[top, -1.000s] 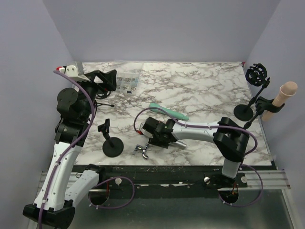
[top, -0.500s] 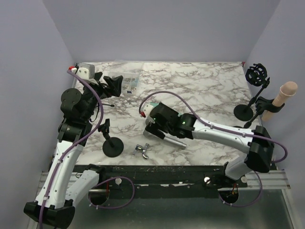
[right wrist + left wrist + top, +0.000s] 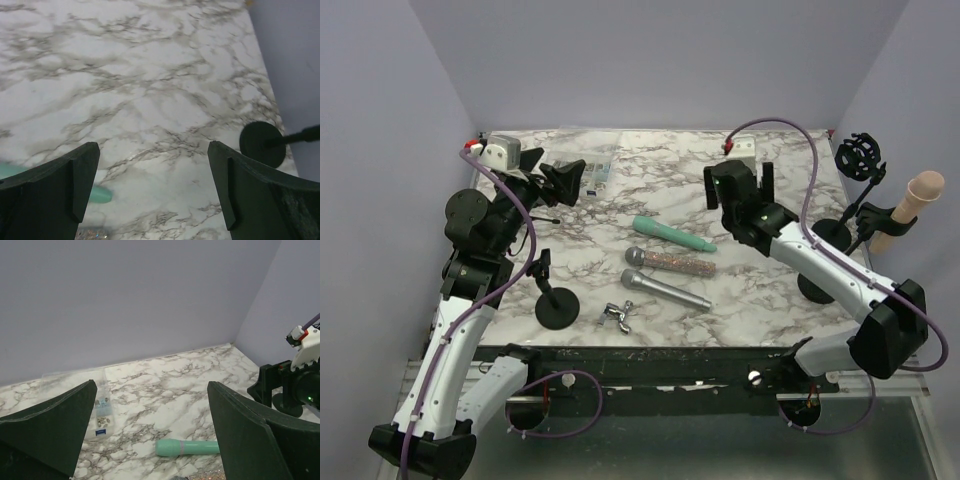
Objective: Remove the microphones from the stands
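A silver microphone (image 3: 665, 289) lies flat on the marble table (image 3: 760, 290), apart from the black stand (image 3: 557, 308), whose clip (image 3: 539, 265) holds nothing. My right gripper (image 3: 757, 190) hangs open and empty above the back right of the table; in its wrist view the open right gripper (image 3: 152, 195) frames bare marble. My left gripper (image 3: 560, 180) is open and empty over the back left. In the left wrist view the open left gripper (image 3: 150, 440) looks toward a green microphone (image 3: 187, 446).
A green microphone (image 3: 672, 234) and a glittery one (image 3: 670, 262) lie beside the silver one. A metal tap rests near the front edge. A clear box (image 3: 590, 172) sits at back left. A second stand (image 3: 830, 235) and a beige microphone (image 3: 910, 205) are at the right edge.
My right gripper has opened, let go of the silver microphone on the table and swung up and away to the back right. The left arm shifted slightly.
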You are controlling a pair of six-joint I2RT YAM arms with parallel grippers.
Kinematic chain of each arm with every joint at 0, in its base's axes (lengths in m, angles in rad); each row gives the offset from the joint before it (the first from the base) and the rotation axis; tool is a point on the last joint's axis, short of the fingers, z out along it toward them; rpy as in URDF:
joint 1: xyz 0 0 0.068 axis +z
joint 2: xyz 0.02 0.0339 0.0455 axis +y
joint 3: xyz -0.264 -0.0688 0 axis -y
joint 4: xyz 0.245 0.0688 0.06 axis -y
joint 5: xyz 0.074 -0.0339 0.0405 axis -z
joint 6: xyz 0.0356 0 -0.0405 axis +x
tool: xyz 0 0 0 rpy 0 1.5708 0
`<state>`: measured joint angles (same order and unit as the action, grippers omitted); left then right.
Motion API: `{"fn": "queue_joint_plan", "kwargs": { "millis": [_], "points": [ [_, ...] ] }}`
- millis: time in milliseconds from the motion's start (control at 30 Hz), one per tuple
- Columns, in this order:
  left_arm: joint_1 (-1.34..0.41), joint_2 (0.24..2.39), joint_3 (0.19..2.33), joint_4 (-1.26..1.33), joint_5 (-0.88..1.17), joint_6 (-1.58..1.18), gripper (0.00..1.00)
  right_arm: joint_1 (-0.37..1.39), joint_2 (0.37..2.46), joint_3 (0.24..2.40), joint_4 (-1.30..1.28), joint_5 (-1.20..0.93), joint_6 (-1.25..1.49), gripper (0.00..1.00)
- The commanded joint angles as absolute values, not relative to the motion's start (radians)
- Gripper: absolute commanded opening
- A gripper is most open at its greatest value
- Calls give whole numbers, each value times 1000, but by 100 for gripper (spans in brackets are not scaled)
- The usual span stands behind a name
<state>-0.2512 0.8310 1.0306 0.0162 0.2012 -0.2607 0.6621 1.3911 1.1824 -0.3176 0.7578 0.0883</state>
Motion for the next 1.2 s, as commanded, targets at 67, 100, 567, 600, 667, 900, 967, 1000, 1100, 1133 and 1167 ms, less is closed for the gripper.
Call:
{"fn": "queue_joint_plan", "kwargs": {
  "millis": [67, 100, 567, 600, 667, 900, 967, 1000, 1100, 1133, 1167],
  "points": [
    [-259, 827, 1016, 54, 253, -289, 97, 476, 1432, 1086, -295, 1047, 395, 94],
    [-259, 827, 1016, 55, 252, -290, 97, 449, 1446, 1074, -285, 1051, 428, 94],
    [-259, 829, 1007, 65, 253, -295, 97, 169, 1623, 982, 80, 1277, 428, 91],
    [-259, 828, 1006, 64, 253, -295, 97, 158, 1630, 971, 142, 1292, 389, 91],
    [-259, 830, 1006, 67, 253, -296, 97, 133, 1642, 948, 251, 1296, 316, 92],
    [-259, 857, 1018, 51, 260, -308, 96, 33, 1672, 910, 405, 1265, 238, 96],
    [-260, 859, 1024, 45, 272, -318, 96, 8, 1682, 909, 423, 1250, 233, 97],
    [-260, 861, 1025, 48, 280, -324, 96, 6, 1689, 906, 436, 1246, 224, 98],
    [-261, 869, 1027, 45, 290, -337, 96, -22, 1706, 892, 525, 1241, 162, 98],
    [-261, 872, 1031, 42, 294, -340, 96, -23, 1715, 891, 549, 1249, 146, 98],
    [-261, 873, 1033, 41, 297, -342, 96, -24, 1721, 895, 554, 1257, 144, 98]
  ]
}}
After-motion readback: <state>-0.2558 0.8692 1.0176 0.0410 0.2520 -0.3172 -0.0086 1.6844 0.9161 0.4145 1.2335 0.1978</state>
